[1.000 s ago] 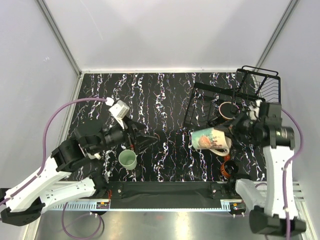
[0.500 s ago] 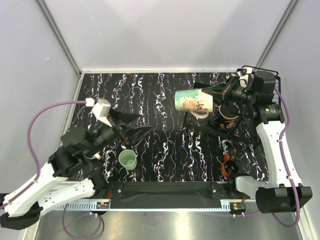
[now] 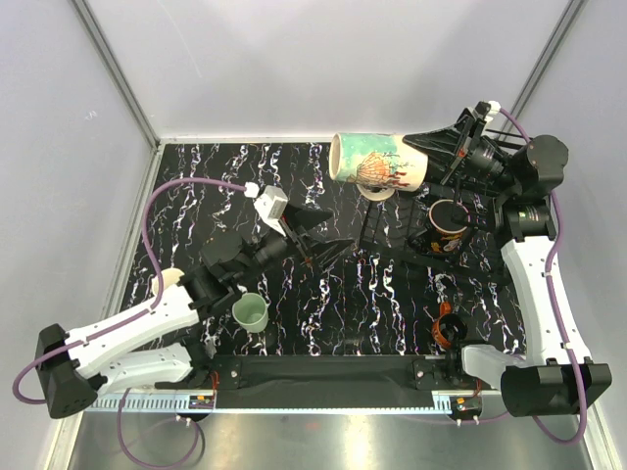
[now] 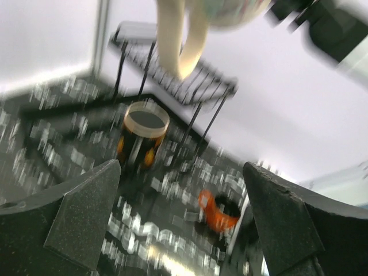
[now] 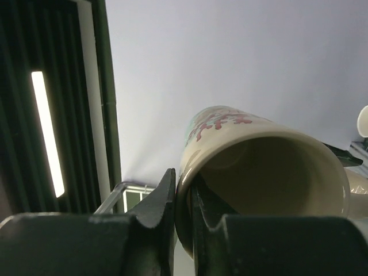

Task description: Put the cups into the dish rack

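Observation:
My right gripper (image 3: 423,155) is shut on the rim of the cream-beige printed mug (image 3: 377,162), one finger inside and one outside, and holds it on its side high above the black wire dish rack (image 3: 368,227). In the right wrist view the mug (image 5: 270,167) shows large past the gripper (image 5: 184,187). The black patterned mug (image 3: 449,225) stands in the rack. The red mug (image 3: 449,328) lies on the table by the right base. The mint-green mug (image 3: 250,311) stands near the left arm. My left gripper (image 3: 328,233) is open and empty at mid-table.
The left wrist view is blurred; past its gripper (image 4: 181,167) it shows the black mug (image 4: 144,133), the red mug (image 4: 221,210), the rack (image 4: 172,80) and the cream mug's handle (image 4: 178,34) overhead. White walls close in the black marbled table (image 3: 216,176).
My right gripper has raised the cream mug from low beside the rack up and back over it. My left arm has swung right and forward to mid-table, away from the mint mug.

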You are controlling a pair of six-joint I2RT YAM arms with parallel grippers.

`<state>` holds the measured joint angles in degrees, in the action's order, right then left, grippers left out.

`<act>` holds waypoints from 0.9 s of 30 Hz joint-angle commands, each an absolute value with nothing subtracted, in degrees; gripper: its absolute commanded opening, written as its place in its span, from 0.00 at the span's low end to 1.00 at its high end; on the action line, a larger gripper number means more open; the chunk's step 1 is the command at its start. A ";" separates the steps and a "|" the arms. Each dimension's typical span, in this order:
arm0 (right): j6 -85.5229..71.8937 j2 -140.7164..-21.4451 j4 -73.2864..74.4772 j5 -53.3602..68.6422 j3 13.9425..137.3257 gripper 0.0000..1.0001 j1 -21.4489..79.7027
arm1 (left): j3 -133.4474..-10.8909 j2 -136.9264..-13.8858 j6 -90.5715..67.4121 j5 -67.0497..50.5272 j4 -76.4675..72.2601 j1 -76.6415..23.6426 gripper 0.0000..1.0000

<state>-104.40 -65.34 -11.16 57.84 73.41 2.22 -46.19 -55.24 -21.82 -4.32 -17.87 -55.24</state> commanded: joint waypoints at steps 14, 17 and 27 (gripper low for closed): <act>-117.95 -62.23 -26.46 59.59 73.83 0.00 3.16 | -56.07 -66.97 -18.81 -8.96 -43.33 -55.72 0.94; -118.30 -61.96 -26.10 59.33 73.83 0.00 3.25 | -57.39 -68.46 -19.33 -10.10 -45.08 -55.81 0.88; -122.17 -62.32 -30.32 58.97 73.48 0.00 4.83 | -63.80 -74.97 -21.71 -14.41 -45.45 -55.81 0.66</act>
<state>-112.42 -64.25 -23.49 61.23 72.07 4.32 -59.77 -73.36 -21.50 -11.81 -42.22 -55.57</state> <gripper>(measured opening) 0.164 0.669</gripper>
